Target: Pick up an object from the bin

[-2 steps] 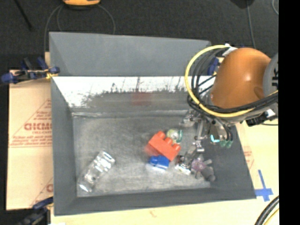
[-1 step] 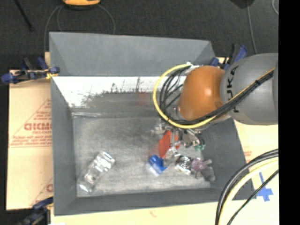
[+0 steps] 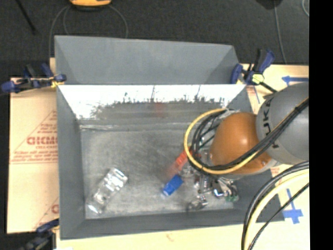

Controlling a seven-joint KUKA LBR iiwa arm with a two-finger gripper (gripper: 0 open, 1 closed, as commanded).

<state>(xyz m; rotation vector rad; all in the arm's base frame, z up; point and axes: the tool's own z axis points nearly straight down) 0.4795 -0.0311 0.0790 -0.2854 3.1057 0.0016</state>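
Near the front-left corner of the bin (image 3: 70, 165) lies a clear plastic piece (image 3: 107, 188), perhaps a wrapper; by the middle of the front edge sits a small blue block (image 3: 171, 186), an orange-red piece (image 3: 180, 161) just behind it; the gripper (image 3: 200, 201) hangs low just right of the block, near the front-right corner; whether it is open or closed I cannot tell.

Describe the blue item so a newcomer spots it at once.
In the grey bin, on the floor near the front wall, look just left of the gripper. A small tilted block lies there, the only blue thing; its neighbour above is red.
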